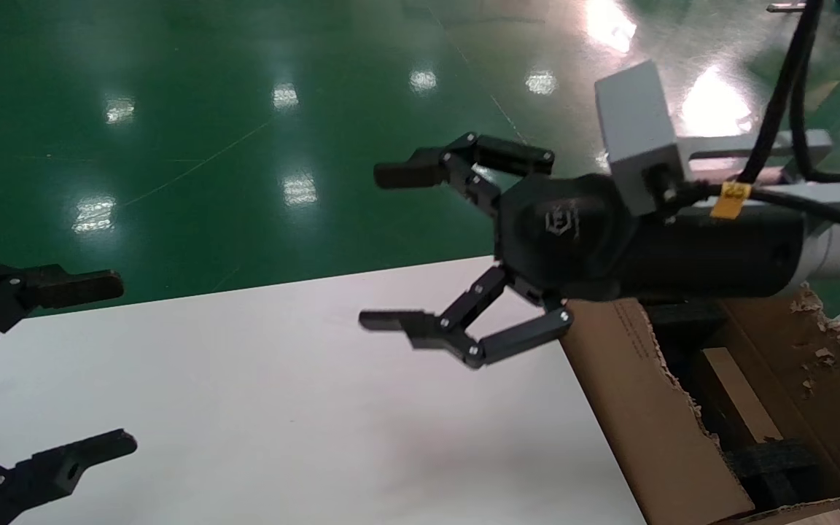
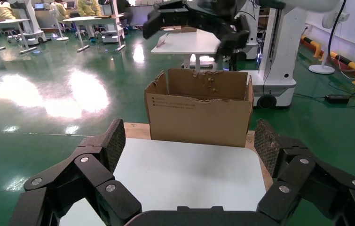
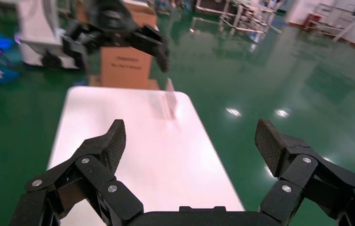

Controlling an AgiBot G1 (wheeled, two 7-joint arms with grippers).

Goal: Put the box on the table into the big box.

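Note:
A small, thin, pale box stands upright at the white table's left end. The big box (image 1: 653, 408), with torn edges and black foam blocks (image 1: 777, 467) inside, stands at the table's right end. A tan cardboard piece (image 1: 741, 394) lies inside it between the foam. My right gripper (image 1: 383, 248) is open and empty, held in the air over the table's far edge beside the big box. My left gripper (image 1: 114, 364) is open and empty over the table's left end. The left wrist view shows the big box (image 2: 199, 113) beyond the table (image 2: 189, 174).
Green shiny floor (image 1: 208, 131) surrounds the table. In the right wrist view another brown printed box (image 3: 123, 66) stands beyond the table's far end, behind my left gripper (image 3: 119, 33). Other tables and a white robot base (image 2: 279, 70) stand behind the big box.

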